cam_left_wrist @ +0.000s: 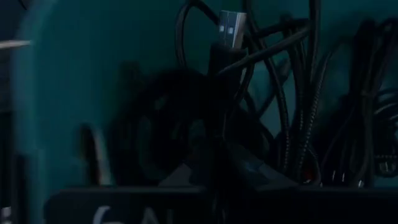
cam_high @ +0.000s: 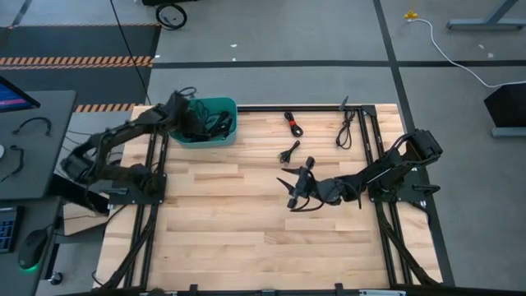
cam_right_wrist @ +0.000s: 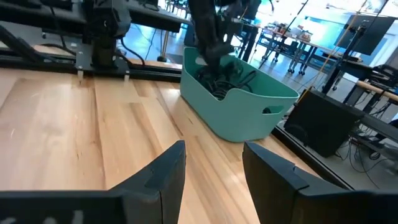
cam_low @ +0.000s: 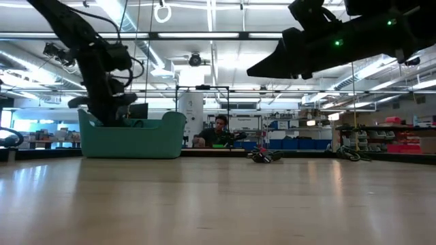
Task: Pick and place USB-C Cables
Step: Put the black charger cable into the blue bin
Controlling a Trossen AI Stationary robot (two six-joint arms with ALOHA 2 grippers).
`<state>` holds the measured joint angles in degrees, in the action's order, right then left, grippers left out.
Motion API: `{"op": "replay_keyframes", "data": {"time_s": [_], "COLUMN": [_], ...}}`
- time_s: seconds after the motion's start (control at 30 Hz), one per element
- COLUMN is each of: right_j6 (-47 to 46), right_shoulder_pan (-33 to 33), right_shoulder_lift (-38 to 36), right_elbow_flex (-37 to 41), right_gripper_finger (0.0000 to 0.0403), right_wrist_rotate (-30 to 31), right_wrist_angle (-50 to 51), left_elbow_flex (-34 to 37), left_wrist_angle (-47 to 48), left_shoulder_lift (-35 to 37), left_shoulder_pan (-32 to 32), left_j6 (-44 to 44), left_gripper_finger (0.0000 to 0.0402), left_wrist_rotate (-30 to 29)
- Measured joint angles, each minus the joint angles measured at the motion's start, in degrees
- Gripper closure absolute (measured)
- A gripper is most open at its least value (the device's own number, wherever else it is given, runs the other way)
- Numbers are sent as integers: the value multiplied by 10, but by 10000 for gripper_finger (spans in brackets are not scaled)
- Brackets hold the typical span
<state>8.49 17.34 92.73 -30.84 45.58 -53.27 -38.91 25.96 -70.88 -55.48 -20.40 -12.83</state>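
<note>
The teal bin stands at the table's far left and holds several black USB-C cables. My left gripper reaches down into the bin and is shut on one black cable. My right gripper hovers open above the table's middle, its fingers pointing toward the left side. Three more cables lie flat on the far right part of the table. One is red-tied, one is small, and one is a loose loop. In the low view, two of them show as small heaps. My left gripper pinches a black cable between its two fingers, coming from above into the bin. The cable runs on past the fingertips to a silver-ended plug. The gripper's own body hides how far back the cable reaches.
Black frame rails run along the table's left, right and far edges. A wide bare stretch of wood lies toward the near edge. A desk with a mouse and cords stands to the left. A person sits beyond the far edge.
</note>
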Motion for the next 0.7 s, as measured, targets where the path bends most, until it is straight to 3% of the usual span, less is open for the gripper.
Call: {"op": "replay_keyframes", "data": {"time_s": [0.17, 0.33, 0.57, 0.7], "right_j6": [0, 0, 0, 0], "right_shoulder_pan": [-3, -3, -3, -3], "right_shoulder_lift": [0, 0, 0, 0], "right_elbow_flex": [0, 0, 0, 0], "right_gripper_finger": [238, 238, 238, 238], "right_wrist_rotate": [-3, -4, -5, -5], "right_wrist_angle": [-12, -11, -10, -6], "left_elbow_flex": [-60, -140, -287, -334], "left_wrist_angle": [52, 162, 348, 359], "left_shoulder_lift": [-80, -136, -145, -145], "left_shoulder_pan": [0, 0, 8, 20], "left_j6": [1, 33, 45, 46], "left_gripper_finger": [362, 308, 207, 202], "left_wrist_rotate": [0, 1, -2, -21]}}
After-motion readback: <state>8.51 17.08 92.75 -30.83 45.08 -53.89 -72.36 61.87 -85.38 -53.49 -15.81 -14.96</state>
